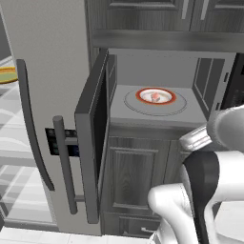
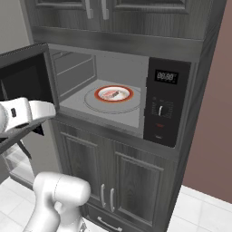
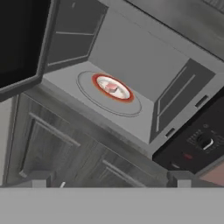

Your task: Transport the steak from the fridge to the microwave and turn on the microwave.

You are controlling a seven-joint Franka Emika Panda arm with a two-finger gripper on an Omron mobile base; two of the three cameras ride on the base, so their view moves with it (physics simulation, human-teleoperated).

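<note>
- We see the small pinkish-red steak (image 2: 112,94) lying on the red-ringed white plate (image 2: 128,94) inside the wide black microwave (image 2: 166,103), door (image 1: 95,138) open.
- Our gripper (image 3: 109,179) holds nothing, fingertips (image 3: 37,179) spread wide.

Even, flat rendered light; soft shadows, slightly coarse, no glare.
</note>
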